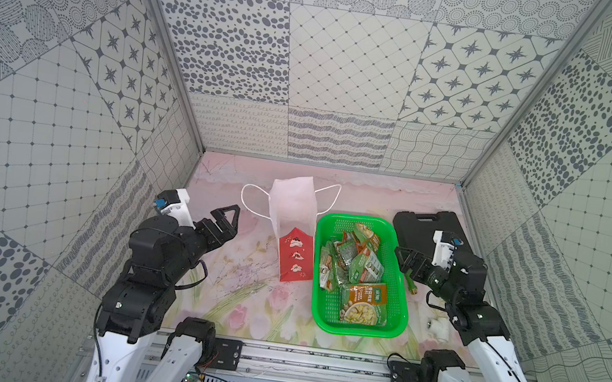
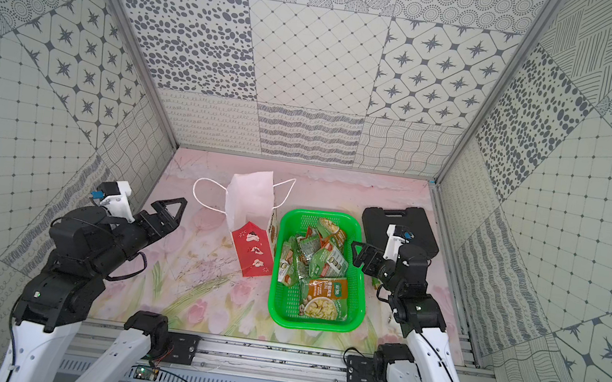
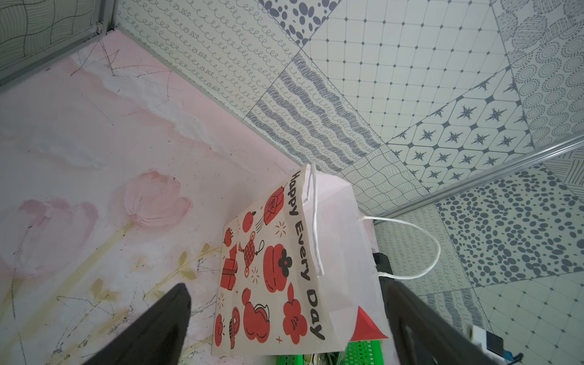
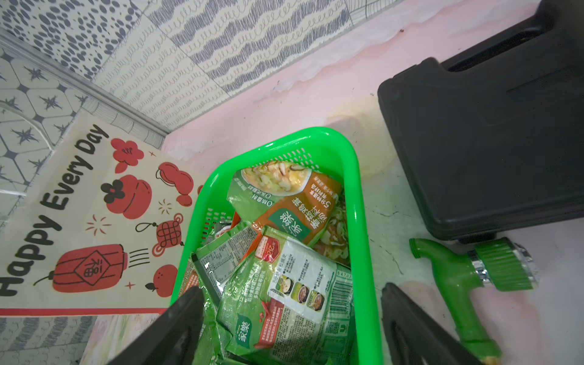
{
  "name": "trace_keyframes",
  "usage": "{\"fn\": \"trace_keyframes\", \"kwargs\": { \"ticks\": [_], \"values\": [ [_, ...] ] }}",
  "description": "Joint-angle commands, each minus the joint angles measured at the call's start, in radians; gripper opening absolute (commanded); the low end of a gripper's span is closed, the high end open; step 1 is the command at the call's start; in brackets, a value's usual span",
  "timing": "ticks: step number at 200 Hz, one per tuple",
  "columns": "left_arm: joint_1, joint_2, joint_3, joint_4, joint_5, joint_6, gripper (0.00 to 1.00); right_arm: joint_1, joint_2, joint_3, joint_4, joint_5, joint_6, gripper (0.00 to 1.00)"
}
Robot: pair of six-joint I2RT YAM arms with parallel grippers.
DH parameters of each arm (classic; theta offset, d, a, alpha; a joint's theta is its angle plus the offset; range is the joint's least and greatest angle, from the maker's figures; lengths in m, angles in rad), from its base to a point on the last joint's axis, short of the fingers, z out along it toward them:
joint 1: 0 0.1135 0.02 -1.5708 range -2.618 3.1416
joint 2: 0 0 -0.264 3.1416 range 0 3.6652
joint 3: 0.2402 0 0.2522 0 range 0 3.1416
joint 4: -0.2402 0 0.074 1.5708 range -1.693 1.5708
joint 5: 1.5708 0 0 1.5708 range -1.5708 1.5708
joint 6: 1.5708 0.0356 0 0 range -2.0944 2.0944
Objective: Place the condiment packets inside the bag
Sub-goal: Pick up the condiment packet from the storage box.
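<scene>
**Packets sit under the right tool, with the bag across the basket from it**

The condiment packets (image 1: 354,270) lie heaped in a green mesh basket (image 1: 319,322) on the counter (image 1: 245,272). They overlap at all angles, and the largest lies flat at the near end. The basket's long axis runs from the robot's edge toward the back wall, and the heap follows it. The bag (image 1: 291,214) stands upright against the basket's left wall, its 2 cord handles splayed outward. Whether its mouth gapes, or anything is inside, cannot be told.

The right tool (image 1: 404,259) hangs over the basket's right rim with its 2 fingers spread wide and nothing between them. In the right wrist view the topmost packets show in the gap below. The left tool (image 1: 224,223), also spread and empty, hovers to the bag's left, aimed at its broad printed face.

The right arm is plainly nearer the packets, so a pick looks like a short drop. The carry must then cross the basket's width and rise to the bag's mouth, well above the heap. The left arm seems placed to steady the bag. A black case (image 1: 428,224) and a green nozzle (image 4: 458,278) lie to the right, off that path.
</scene>
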Motion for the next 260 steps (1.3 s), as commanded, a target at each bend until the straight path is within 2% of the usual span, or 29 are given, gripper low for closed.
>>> {"fn": "trace_keyframes", "kwargs": {
  "ticks": [1, 33, 74, 125, 169, 221, 260],
  "values": [
    [-0.013, 0.161, 0.141, -0.134, 0.174, 0.094, 0.99, 0.116, 0.085, 0.085, 0.027, 0.13, -0.061, 0.89],
    [-0.011, 0.283, 0.224, -0.211, 0.175, 0.162, 0.98, 0.286, 0.226, 0.163, 0.016, 0.351, -0.115, 0.87],
    [-0.005, 0.339, 0.192, -0.186, 0.164, 0.206, 0.9, 0.423, 0.431, 0.274, 0.012, 0.523, -0.178, 0.85],
    [0.002, 0.372, 0.113, -0.11, 0.235, 0.245, 0.62, 0.499, 0.653, 0.403, -0.017, 0.645, -0.207, 0.82],
    [0.006, 0.333, -0.004, -0.002, 0.269, 0.24, 0.51, 0.519, 0.794, 0.504, -0.058, 0.718, -0.192, 0.76],
    [0.025, 0.36, -0.037, 0.004, 0.334, 0.242, 0.49, 0.517, 0.894, 0.582, -0.113, 0.797, -0.161, 0.6],
    [0.028, 0.369, -0.04, 0.005, 0.344, 0.242, 0.48, 0.505, 0.895, 0.588, -0.12, 0.8, -0.148, 0.39]
  ]
}}
